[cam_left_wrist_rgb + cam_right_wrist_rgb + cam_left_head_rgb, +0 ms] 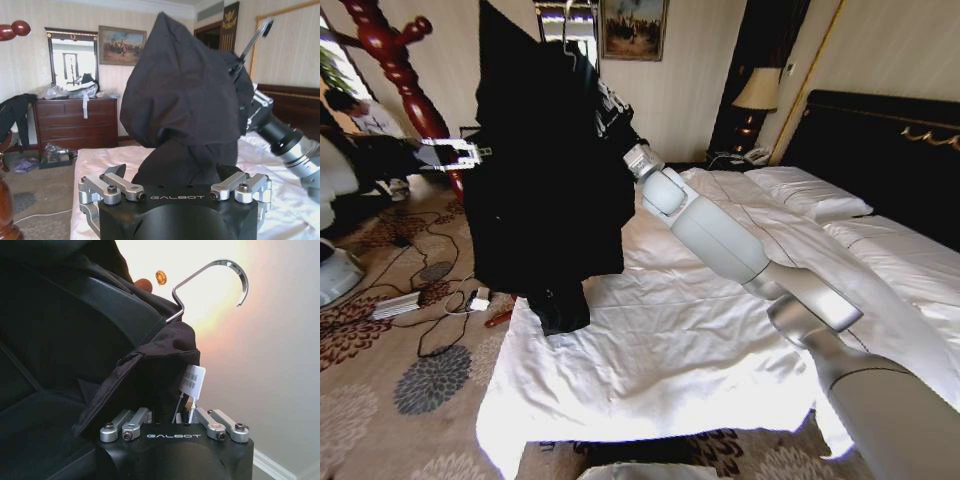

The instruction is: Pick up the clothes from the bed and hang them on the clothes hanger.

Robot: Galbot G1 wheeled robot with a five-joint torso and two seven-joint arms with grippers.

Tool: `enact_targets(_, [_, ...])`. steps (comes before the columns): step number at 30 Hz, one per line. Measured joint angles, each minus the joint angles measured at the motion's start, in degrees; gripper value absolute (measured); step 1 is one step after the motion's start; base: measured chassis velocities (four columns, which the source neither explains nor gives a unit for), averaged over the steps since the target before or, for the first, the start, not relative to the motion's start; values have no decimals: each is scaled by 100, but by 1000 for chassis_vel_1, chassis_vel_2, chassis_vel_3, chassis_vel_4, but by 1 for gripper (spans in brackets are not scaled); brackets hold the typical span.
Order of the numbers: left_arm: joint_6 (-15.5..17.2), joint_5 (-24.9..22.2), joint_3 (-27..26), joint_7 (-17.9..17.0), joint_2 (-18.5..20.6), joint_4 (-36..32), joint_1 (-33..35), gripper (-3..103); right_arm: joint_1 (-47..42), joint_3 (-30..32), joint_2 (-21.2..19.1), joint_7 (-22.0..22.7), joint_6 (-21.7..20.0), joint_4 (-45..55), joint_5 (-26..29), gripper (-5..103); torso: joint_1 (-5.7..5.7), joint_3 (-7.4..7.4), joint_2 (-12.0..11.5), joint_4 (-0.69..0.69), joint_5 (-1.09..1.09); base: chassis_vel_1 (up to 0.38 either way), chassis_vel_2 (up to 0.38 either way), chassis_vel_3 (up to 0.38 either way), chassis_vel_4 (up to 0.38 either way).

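Right arm [720, 235] across the bed [700, 350], its gripper [172, 412] with jaws closed on the clothes [545, 170] hanging lengthwise, clothes hanger [405, 80] to their left beside the open, empty left gripper [470, 153]

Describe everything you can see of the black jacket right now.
The jacket is black, slightly shiny thin fabric, lifted clear above the bed and hanging in loose folds, its lowest part dangling near the bed's corner. It sits on a black hanger with a metal hook, and a white tag hangs at the collar. The right gripper is shut on it at the collar. The left gripper is open beside it, near the red-brown coat stand.
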Motion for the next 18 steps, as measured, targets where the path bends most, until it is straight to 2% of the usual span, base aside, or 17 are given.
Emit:
enact_targets(4, [4,213,293,61,32,80,-111,100,14,-16,32,-63,59,127,-27,26,0,0,0,0,0,0,0,0,0])
enact_targets(5, [6,263,702,90,45,150,-423,100,66,-67,91,-107,92,200,-57,26,0,0,0,2,-1,0,0,0,0])
enact_targets(7, [6,272,859,117,84,164,-536,100,110,-114,154,-123,95,212,-85,26,0,0,0,2,-2,0,0,0,0])
enact_targets(14, [-12,289,952,218,178,-69,-494,101,193,-205,373,-174,99,60,-226,26,0,0,0,2,-2,0,0,0,0])
enact_targets(18, [-13,365,949,218,179,-102,-400,95,174,-205,353,-176,101,46,-231,26,0,0,0,0,0,0,0,0,0])
